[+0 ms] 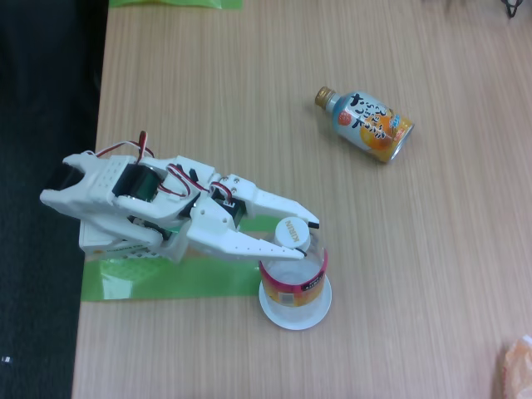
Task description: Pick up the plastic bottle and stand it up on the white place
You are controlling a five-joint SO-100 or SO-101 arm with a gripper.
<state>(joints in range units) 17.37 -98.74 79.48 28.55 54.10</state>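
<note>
The plastic bottle [293, 274] stands upright on the white place [283, 319], a small round plate near the table's front centre in the fixed view. Its white cap [291, 233] faces up and the pink-red label band wraps the lower body. My white gripper [311, 239] reaches in from the left. One finger lies along the far side of the cap and the other along the near side, both pressed against the bottle's top. The gripper is shut on the bottle.
An orange-and-blue metal bottle-can [370, 125] with a gold cap lies on its side at the back right. A green tape strip [166, 278] marks the table beside the arm's base. The table's left edge [96, 166] borders dark floor. Something orange [517, 366] sits at the bottom right corner.
</note>
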